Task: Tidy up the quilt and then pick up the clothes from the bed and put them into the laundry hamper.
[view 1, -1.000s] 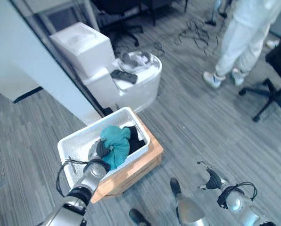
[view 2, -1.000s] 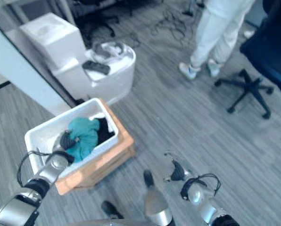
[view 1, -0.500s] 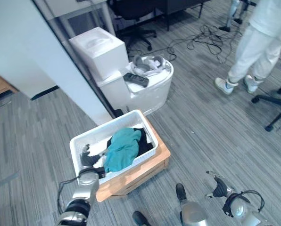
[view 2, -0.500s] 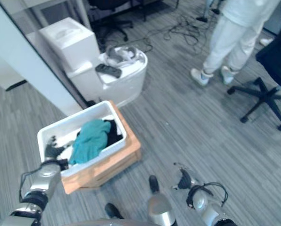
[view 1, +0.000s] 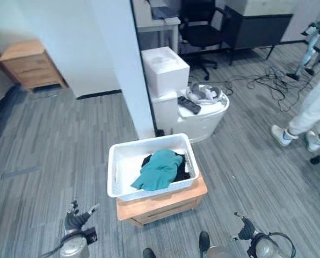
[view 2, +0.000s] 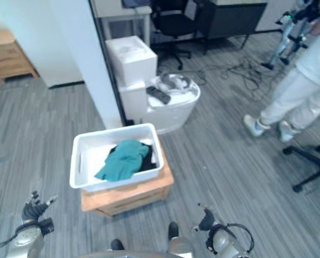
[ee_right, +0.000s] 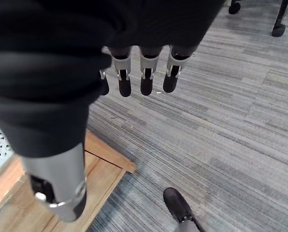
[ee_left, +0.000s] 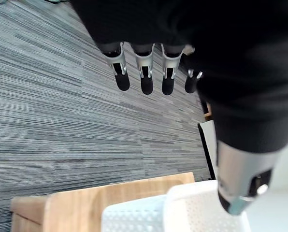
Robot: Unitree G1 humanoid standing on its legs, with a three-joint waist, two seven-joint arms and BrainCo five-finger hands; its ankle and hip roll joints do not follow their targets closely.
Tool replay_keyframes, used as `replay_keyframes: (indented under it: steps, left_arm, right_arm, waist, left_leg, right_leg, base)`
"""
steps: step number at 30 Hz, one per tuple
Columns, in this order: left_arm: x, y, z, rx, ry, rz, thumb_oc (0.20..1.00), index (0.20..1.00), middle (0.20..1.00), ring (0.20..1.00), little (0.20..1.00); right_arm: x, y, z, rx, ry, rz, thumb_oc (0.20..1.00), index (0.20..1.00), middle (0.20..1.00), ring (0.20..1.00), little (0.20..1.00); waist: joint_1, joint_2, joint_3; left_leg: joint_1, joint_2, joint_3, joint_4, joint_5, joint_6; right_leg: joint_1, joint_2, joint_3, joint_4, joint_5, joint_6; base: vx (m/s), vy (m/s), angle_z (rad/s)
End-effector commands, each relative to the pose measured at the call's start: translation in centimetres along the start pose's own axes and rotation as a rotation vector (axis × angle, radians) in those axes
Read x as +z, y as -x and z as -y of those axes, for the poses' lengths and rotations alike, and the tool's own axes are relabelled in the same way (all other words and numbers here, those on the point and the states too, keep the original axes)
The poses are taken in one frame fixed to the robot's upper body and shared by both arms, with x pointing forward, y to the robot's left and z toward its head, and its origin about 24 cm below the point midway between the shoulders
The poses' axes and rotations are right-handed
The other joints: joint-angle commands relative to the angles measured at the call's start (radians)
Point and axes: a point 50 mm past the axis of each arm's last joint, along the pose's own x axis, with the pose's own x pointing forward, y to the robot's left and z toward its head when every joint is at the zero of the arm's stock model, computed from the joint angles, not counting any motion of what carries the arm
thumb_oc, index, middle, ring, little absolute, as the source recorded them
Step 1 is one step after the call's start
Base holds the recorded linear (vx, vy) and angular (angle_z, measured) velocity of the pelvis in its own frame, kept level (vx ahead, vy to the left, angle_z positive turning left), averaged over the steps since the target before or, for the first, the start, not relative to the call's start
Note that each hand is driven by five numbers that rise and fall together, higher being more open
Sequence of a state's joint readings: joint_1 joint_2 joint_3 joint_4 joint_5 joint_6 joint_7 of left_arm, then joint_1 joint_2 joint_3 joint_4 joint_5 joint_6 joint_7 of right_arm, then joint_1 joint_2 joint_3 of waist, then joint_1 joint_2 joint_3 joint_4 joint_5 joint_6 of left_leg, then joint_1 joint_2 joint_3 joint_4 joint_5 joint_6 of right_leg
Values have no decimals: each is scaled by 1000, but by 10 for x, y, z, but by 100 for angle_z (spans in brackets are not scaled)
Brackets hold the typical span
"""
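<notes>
A white laundry hamper [view 1: 148,144] stands on a low wooden stand [view 1: 162,200]. A teal garment [view 1: 159,170] lies in it on top of a black garment [view 1: 181,171]. My left hand [view 1: 77,220] hangs low over the floor to the left of the stand, open with fingers spread and nothing in it. The left wrist view shows its fingers [ee_left: 143,77] straight above the carpet, with the hamper's corner [ee_left: 192,212] beyond. My right hand [view 1: 244,231] is open low on the right, its fingers [ee_right: 145,77] straight over the carpet.
Behind the hamper stand a white foam box [view 1: 165,64] and a round white tub [view 1: 205,110] holding a remote and a headset. A white wall panel [view 1: 117,64] rises at the back. A wooden nightstand [view 1: 28,63] is far left. A person's legs [view 1: 310,115] are at right.
My left hand let go of the teal garment, left the hamper and moved out to the left of the stand. The camera has swung, so the whole scene has shifted.
</notes>
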State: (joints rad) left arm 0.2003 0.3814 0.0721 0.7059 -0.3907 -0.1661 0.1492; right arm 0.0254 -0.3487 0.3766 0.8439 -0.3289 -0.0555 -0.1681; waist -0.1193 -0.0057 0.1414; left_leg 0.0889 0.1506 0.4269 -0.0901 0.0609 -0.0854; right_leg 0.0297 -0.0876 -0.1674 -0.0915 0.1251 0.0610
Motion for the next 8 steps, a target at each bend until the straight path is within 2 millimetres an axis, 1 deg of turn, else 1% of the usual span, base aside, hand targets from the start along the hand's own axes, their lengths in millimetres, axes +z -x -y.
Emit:
replay_keyframes:
  steps: [1, 4, 5, 7, 8]
  left_arm:
    - [6, -10, 25, -89, -40, 0, 1000, 1000, 1000, 1000, 1000]
    - [-26, -3, 35, -118, -146, -128, 1000, 1000, 1000, 1000, 1000]
    - [-41, 1, 40, -125, -155, -199, 1000, 1000, 1000, 1000, 1000]
    - [-56, 5, 44, -135, -188, -277, 1000, 1000, 1000, 1000, 1000]
    - [-56, 5, 44, -135, -188, -277, 1000, 1000, 1000, 1000, 1000]
  right_arm:
    - [15, -12, 21, -89, -174, 6, 1000, 1000, 1000, 1000, 1000]
    - [12, -14, 9, -81, -323, -56, 1000, 1000, 1000, 1000, 1000]
    - [10, -14, 0, -64, -377, -93, 1000, 1000, 1000, 1000, 1000]
    - [8, -15, -8, -44, -406, -134, 1000, 1000, 1000, 1000, 1000]
    - [8, -15, -8, -44, -406, -134, 1000, 1000, 1000, 1000, 1000]
  waist:
    - [-13, 29, 21]
    - [-14, 33, 19]
    - [-14, 34, 18]
    - [-12, 34, 16]
    - [-12, 34, 16]
  left_leg:
    - [45, 33, -50, 3, -40, -35]
    - [45, 31, -49, 3, -43, -33]
    - [45, 30, -50, 3, -43, -32]
    - [45, 29, -51, 3, -45, -31]
    - [45, 29, -51, 3, -45, -31]
  right_leg:
    - [30, -47, 7, 4, -134, 78]
    - [28, -49, 5, 4, -133, 78]
    - [28, -49, 7, 4, -134, 78]
    - [28, -49, 6, 4, -135, 78]
    - [28, -49, 6, 4, -135, 78]
  base:
    - [7, 44, 5]
    - [7, 49, 0]
    - [3, 38, -1]
    - [0, 17, 0]
    - [0, 0, 0]
